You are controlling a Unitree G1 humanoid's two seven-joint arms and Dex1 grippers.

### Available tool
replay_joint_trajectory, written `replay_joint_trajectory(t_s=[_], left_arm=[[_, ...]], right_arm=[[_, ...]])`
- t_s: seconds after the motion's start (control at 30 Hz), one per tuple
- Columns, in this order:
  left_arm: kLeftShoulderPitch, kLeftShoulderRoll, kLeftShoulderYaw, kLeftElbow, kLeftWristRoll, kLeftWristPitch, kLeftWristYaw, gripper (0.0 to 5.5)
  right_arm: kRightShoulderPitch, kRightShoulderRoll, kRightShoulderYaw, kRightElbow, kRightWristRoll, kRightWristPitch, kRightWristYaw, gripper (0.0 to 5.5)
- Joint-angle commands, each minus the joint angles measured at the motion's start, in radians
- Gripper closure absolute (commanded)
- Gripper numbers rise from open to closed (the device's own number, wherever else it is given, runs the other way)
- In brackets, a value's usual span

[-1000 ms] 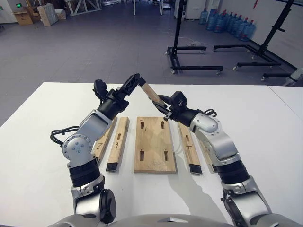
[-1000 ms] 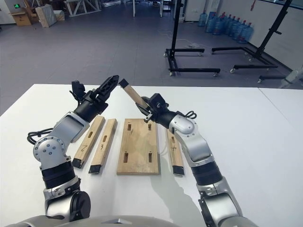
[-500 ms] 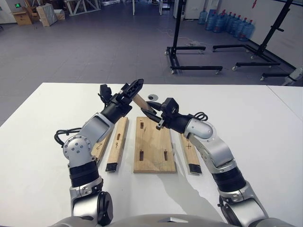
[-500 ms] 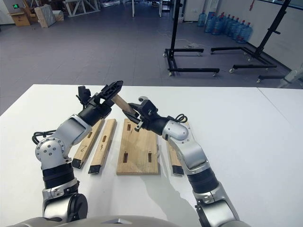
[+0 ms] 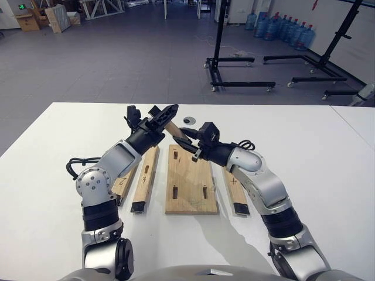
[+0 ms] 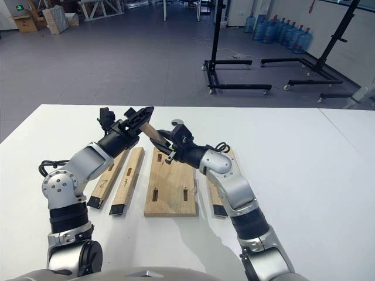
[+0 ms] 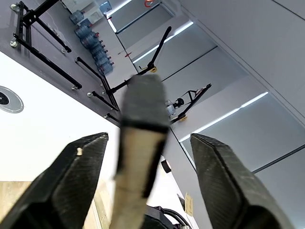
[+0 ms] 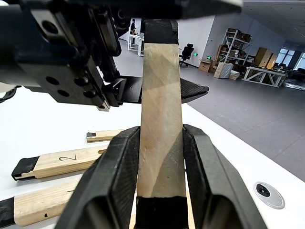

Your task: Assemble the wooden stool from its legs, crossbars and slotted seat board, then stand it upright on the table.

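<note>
Right gripper (image 8: 161,137) clamped on wooden bar (image 8: 161,81), over seat board (image 5: 191,182) far end. Left gripper (image 7: 148,137) spread wide, fingers flanking bar's black-capped tip, no contact.

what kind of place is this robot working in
Probably a big workshop or test hall, not a home: a wide bare grey floor, black wheeled stands, a cluster of blue water jugs by the far wall, and cardboard boxes in the far corner.

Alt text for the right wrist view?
The right gripper, jaws shut on a wooden bar with black-taped ends, holds its far end between the open jaws of the left gripper. Three wooden legs lie on the white table beyond.
</note>
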Motion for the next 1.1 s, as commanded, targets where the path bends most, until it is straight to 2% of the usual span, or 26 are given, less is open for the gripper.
replay_joint_trajectory(t_s=[0.03, 0.5, 0.8, 0.83, 1.1], left_arm=[[0.010, 0.016, -0.003, 0.006, -0.017, -0.013, 0.017, 2.97], [0.021, 0.028, -0.020, 0.003, -0.022, -0.039, 0.019, 4.98], [0.032, 0.046, -0.049, -0.005, 0.028, -0.061, -0.007, 5.11], [0.033, 0.048, -0.051, -0.005, 0.032, -0.064, -0.009, 5.11], [0.033, 0.063, -0.062, -0.002, 0.087, -0.080, -0.032, 5.11]], right_arm=[[0.000, -0.003, -0.010, -0.013, 0.005, 0.019, 0.001, 4.21], [0.004, -0.005, -0.002, -0.023, 0.013, 0.036, 0.008, 4.21], [0.008, -0.009, 0.029, -0.036, 0.005, 0.088, 0.011, 4.21], [0.006, -0.008, 0.034, -0.032, 0.005, 0.106, 0.011, 3.85], [-0.010, -0.005, 0.040, -0.013, 0.005, 0.157, 0.002, 2.50]])
